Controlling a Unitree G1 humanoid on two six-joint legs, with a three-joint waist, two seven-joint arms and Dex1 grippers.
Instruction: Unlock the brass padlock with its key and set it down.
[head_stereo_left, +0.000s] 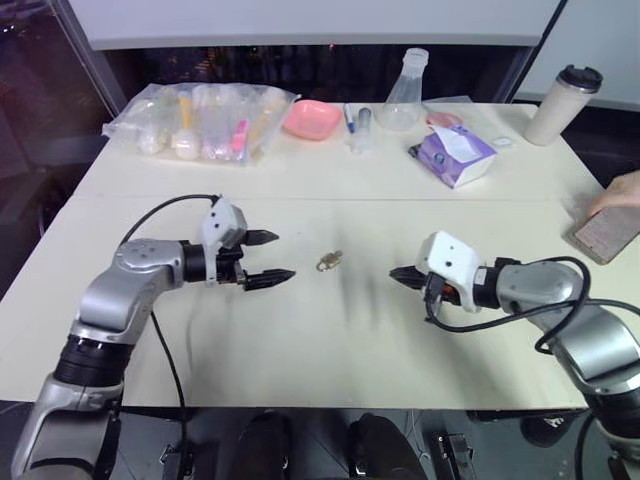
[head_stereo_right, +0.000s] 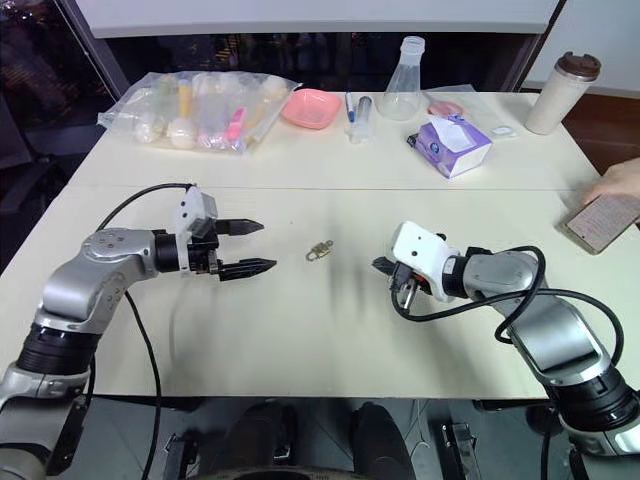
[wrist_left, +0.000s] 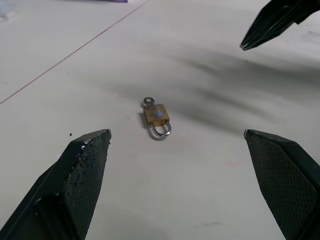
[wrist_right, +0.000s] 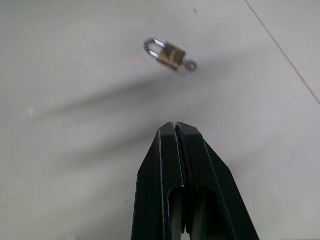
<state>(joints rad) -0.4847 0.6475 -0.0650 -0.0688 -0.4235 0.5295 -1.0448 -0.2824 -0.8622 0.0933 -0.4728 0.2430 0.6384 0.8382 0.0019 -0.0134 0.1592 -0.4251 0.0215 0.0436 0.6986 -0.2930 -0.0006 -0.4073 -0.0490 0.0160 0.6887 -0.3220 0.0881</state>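
The brass padlock (head_stereo_left: 329, 261) lies flat on the cream table (head_stereo_left: 330, 350), midway between my two grippers. A small silvery key head (wrist_left: 148, 101) sticks out of its bottom end, and its silver shackle (wrist_left: 161, 131) points the other way. My left gripper (head_stereo_left: 283, 256) hovers just left of the padlock, open wide and aimed at it, with nothing between its fingers (wrist_left: 85, 165). My right gripper (head_stereo_left: 393, 272) is shut and empty to the right of the padlock, its tip (wrist_right: 175, 125) pointing at the lock from a short way off.
Along the far edge stand a clear plastic bag of items (head_stereo_left: 200, 120), a pink bowl (head_stereo_left: 311, 119), a glass flask (head_stereo_left: 404, 95), a purple tissue pack (head_stereo_left: 455, 155) and a tumbler (head_stereo_left: 562, 105). A person's hand (head_stereo_left: 620, 190) rests by a phone (head_stereo_left: 605, 233) at the right edge.
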